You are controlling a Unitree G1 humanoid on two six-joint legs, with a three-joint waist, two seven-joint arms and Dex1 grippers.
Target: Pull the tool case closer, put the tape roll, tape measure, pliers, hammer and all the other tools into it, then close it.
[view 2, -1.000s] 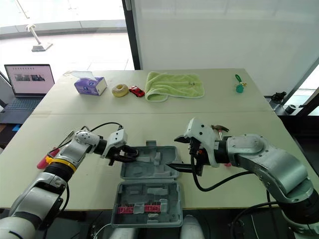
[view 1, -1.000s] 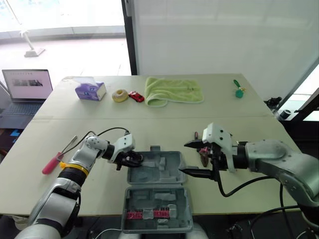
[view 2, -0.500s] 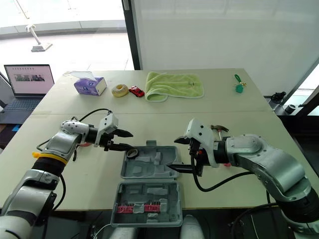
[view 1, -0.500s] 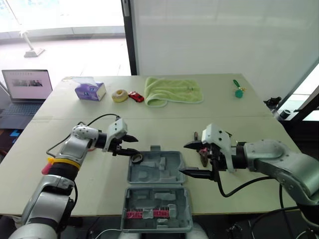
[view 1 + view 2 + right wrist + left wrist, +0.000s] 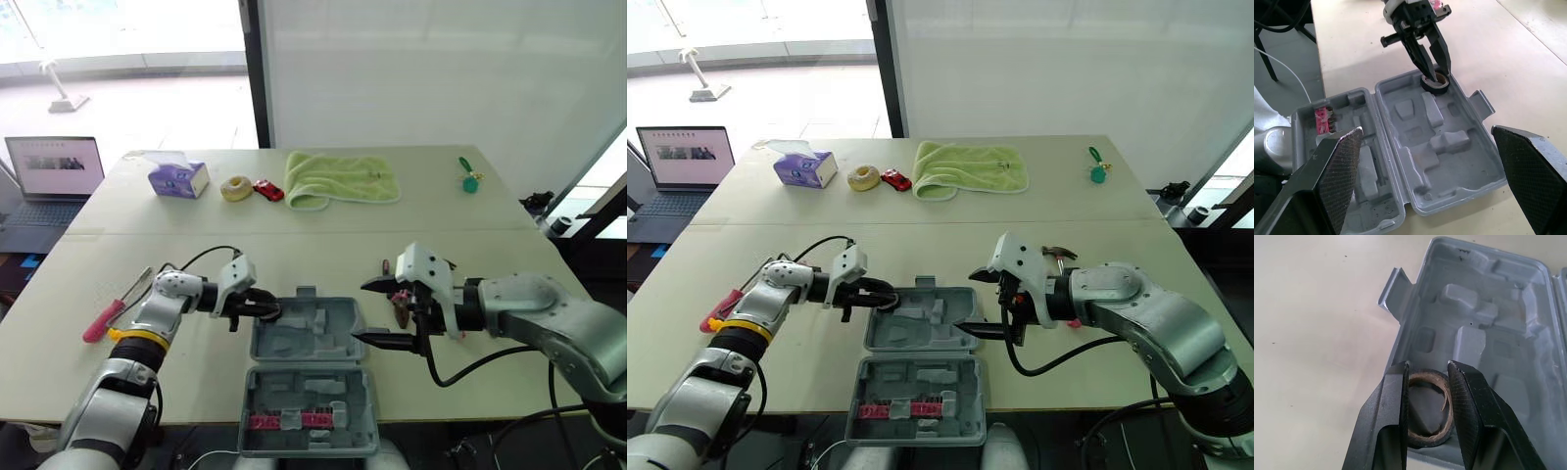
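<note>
Tape roll [image 5: 1426,439] sits loose under left gripper [image 5: 1429,368] inside tool case [image 5: 1488,323]; right gripper [image 5: 361,311] spread.

beige table [image 5: 490,235], white wall [image 5: 441,69], bright window [image 5: 118,39] at left

Head stereo looks down on table [image 5: 294,257]; both wrist cameras share tool case [image 5: 1444,147].

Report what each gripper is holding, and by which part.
The left gripper holds nothing and is just over the tape roll, with the roll lying in a corner of the open tool case. The right gripper is open and holds nothing.
</note>
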